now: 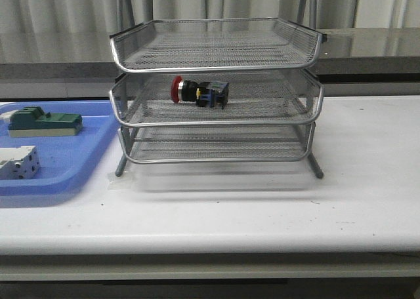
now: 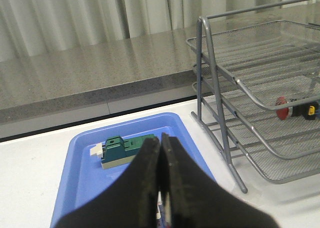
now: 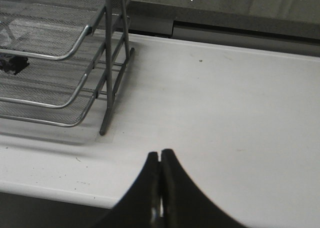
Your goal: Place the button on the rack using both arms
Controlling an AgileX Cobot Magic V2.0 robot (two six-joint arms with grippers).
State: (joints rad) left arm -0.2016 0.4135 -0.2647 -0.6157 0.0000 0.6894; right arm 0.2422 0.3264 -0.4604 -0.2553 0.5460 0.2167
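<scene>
- Far left of the table sits the blue tray (image 1: 65, 161), with bare table between it and the table's left edge, and it carries two spare parts: the green block (image 1: 44, 122) toward the tray's back edge, the white terminal block (image 1: 18, 162) nearer its front left corner. Neither belongs to this job, so they sit parked out of the way.
- Over that tray hangs the left gripper (image 2: 160, 188), fingers pressed flat together with nothing between them. Judging by the wrist view it is pulled well back from the rack, which suggests its part is done.
- Centre of the table now: the rack (image 1: 216, 92), three mesh tiers on frame legs, standing toward the table's back edge.
- And there is the button (image 1: 199, 92), lying on its side in the middle tier, red head pointing to the left, blue-yellow block to the right, resting toward the tier's left half. It lies loose on the mesh, no finger touching it, so the placement looks complete.
- Top and bottom tiers show nothing in them.
- Right side: the right gripper (image 3: 160, 188) hovers above bare table (image 3: 225, 113) off the rack's right legs, fingers closed on nothing, clear of everything.
</scene>
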